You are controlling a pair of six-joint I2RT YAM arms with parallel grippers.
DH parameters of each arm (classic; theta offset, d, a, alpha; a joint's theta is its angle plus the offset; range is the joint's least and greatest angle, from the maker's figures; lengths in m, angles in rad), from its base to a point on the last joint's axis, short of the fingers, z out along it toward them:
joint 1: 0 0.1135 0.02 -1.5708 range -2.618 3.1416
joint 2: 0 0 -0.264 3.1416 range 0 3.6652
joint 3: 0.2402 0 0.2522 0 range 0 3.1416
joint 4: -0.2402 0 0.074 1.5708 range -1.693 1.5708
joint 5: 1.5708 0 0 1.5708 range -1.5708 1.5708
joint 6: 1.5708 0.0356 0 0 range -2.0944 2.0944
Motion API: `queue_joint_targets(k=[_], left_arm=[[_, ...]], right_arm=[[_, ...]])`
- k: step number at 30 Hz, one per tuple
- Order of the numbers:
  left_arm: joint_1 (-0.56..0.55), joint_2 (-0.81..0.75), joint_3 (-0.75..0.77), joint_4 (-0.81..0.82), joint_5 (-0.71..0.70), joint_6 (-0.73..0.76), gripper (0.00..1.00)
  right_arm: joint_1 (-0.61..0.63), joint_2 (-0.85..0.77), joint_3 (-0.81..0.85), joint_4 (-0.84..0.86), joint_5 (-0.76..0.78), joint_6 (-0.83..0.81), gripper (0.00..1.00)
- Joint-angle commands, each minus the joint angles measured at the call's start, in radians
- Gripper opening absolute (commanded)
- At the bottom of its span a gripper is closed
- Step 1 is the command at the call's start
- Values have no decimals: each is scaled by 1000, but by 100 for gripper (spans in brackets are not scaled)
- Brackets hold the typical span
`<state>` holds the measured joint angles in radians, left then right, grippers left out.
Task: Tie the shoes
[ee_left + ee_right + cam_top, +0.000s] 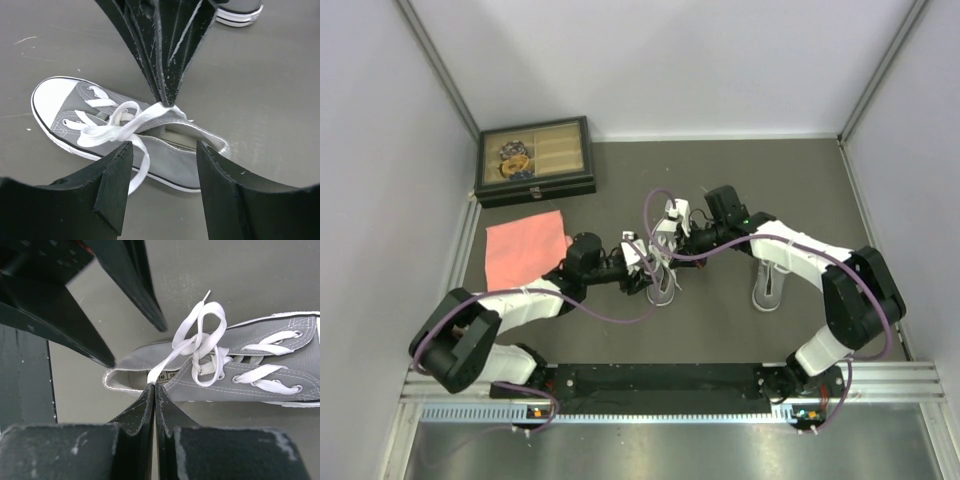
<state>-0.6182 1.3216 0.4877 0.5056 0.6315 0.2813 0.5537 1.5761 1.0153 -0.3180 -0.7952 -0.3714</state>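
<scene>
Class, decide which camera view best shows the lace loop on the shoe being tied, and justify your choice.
Right wrist: the lace loop lies unobstructed at the shoe, its strand pinched by the right gripper. Left wrist shows it flatter, tangled among other strands; top external leaves it too small to make out.

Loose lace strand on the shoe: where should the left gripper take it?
Take the loose strand where it drapes over the shoe's grey side, below the crossing. Come from above, open left gripper straddling its flat width; the right gripper pinches the other strand.
</scene>
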Motion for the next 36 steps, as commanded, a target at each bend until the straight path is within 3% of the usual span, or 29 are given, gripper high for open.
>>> queue_joint_targets(k=[1,24,36], left_arm=[[-15,45,-9,166,-62,-21,59],[-67,85,-15,264,-112,-31,61],[-78,126,-14,312,-110,-76,52]], right_arm=[[12,-45,9,60,-47,42,0],[14,-30,3,102,-52,94,0],[15,-18,14,143,-52,152,0]])
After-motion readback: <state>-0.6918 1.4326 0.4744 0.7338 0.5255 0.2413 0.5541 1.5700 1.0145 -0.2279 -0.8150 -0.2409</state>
